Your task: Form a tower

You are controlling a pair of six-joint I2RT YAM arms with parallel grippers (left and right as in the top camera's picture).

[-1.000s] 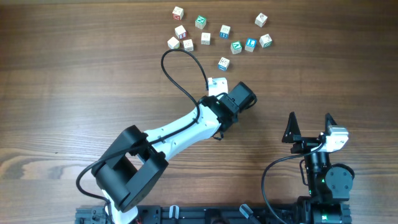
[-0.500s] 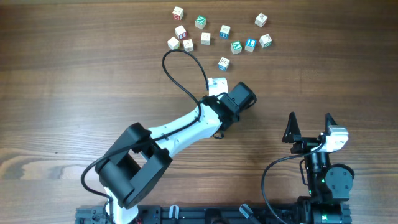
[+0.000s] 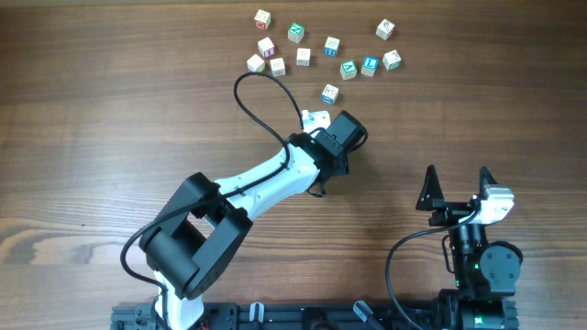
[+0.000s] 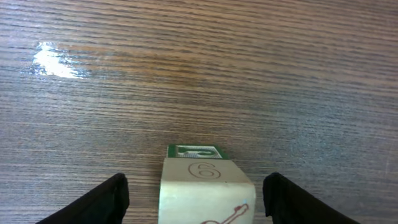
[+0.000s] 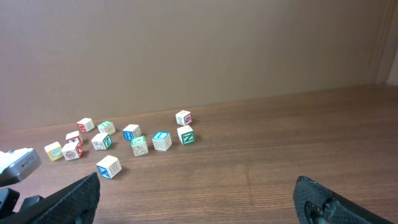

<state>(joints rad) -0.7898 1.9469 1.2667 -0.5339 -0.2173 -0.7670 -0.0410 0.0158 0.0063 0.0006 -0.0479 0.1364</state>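
Tower: the tower [image 4: 206, 193] shows only in the left wrist view, low in the middle of the picture. It has a pale face with a 6-like mark and a thin reddish drawing, and a green-marked face at its far edge.
Tower height: cannot tell, because the cubes below the topmost one are out of sight.
Tower place: it stands on the wooden table [image 3: 110, 110] about mid-table, on the near side of the scattered cubes. From overhead it is hidden under the head of the left arm.
Left gripper: the left gripper [image 4: 196, 180] straddles the tower with 1 dark finger on each side. Bare wood shows in both gaps, so the fingers are released and not touching the cube.
Left arm: the left arm [image 3: 266, 179] reaches from the near edge diagonally toward the far right, with a black cable [image 3: 249, 84] looping off its wrist.
Loose cubes: 12 single cubes lie in a loose cluster at the far side. The closest, a blue-marked cube [image 3: 329, 93], sits just beyond the left arm's head, apart from it.
Right gripper: the right gripper [image 3: 456, 183] is at the near right, well apart from the tower and the cubes. Its fingers are spread wide and hold nothing.
Table light: a bright glare patch [image 4: 59, 62] lies on the wood to the far left in the left wrist view.
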